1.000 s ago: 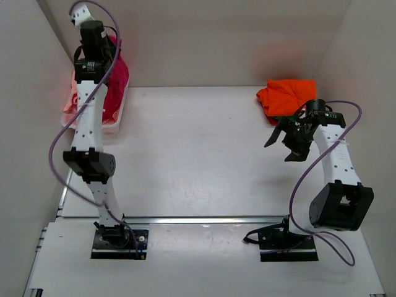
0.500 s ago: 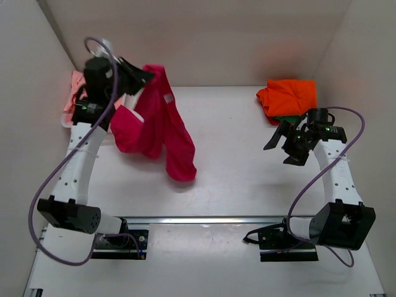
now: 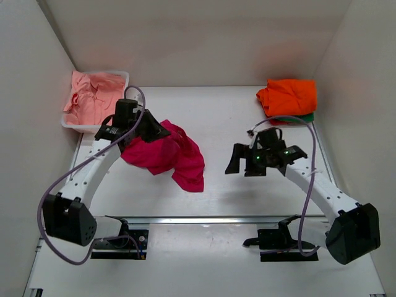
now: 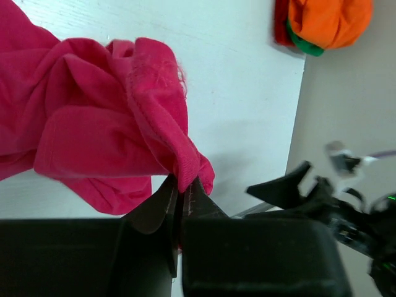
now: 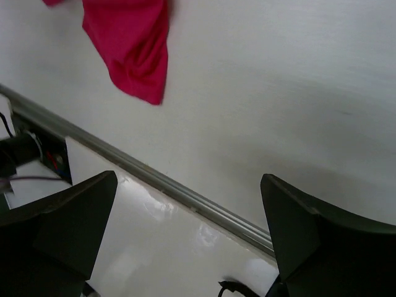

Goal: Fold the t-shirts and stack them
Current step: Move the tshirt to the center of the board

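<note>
My left gripper (image 3: 158, 130) is shut on a fold of the magenta t-shirt (image 3: 166, 154), which hangs over the table left of centre; the pinch shows in the left wrist view (image 4: 180, 184) with the magenta t-shirt (image 4: 93, 124) bunched beyond the jaws. My right gripper (image 3: 242, 164) is open and empty, low over the table to the right of the shirt, and its wrist view shows the shirt's hanging corner (image 5: 133, 49). The orange t-shirt (image 3: 288, 96) lies folded at the back right on a green one (image 3: 303, 117). Salmon pink t-shirts (image 3: 93, 99) fill the white tub (image 3: 120, 75).
White walls close in the table on the left, back and right. A metal rail (image 3: 204, 219) runs along the table's front edge, and both arm bases stand just before it. The tub stands in the back left corner.
My left arm has swung down from the tub with the magenta t-shirt. My right arm has moved left, away from the orange stack, toward the shirt.
</note>
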### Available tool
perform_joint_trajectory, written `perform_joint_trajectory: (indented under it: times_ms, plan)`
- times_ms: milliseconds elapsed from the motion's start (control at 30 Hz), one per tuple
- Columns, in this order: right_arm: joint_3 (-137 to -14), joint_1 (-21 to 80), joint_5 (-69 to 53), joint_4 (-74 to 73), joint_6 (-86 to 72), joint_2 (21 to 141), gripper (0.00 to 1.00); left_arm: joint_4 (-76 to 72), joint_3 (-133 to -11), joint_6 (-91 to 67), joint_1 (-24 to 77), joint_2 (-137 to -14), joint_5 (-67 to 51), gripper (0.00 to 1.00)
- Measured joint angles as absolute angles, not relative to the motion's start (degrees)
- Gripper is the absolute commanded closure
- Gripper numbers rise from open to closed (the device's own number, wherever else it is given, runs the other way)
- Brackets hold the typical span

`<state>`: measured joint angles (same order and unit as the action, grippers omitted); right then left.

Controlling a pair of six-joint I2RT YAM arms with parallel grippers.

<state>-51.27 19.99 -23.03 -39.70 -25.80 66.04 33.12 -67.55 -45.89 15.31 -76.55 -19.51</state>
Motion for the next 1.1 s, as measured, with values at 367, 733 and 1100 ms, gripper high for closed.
perform_joint_trajectory:
  times_ms: [367,733,1100]
  plan:
    - [-39.2,32.8,-17.3,-17.1,-28.6,76.3,0.23,30.2,-58.3,-39.3,10.0,-62.8,-16.2,1.0]
    - [-46.3,42.4,-11.8,-6.7,-28.2,82.4,0.48,32.6,-72.2,-37.7,10.7,-58.4,-18.1,1.0]
    - [-46.0,50.9,-4.2,-2.0,-30.1,84.2,0.07,27.7,-90.6,-44.7,15.9,-71.7,-29.3,1.0]
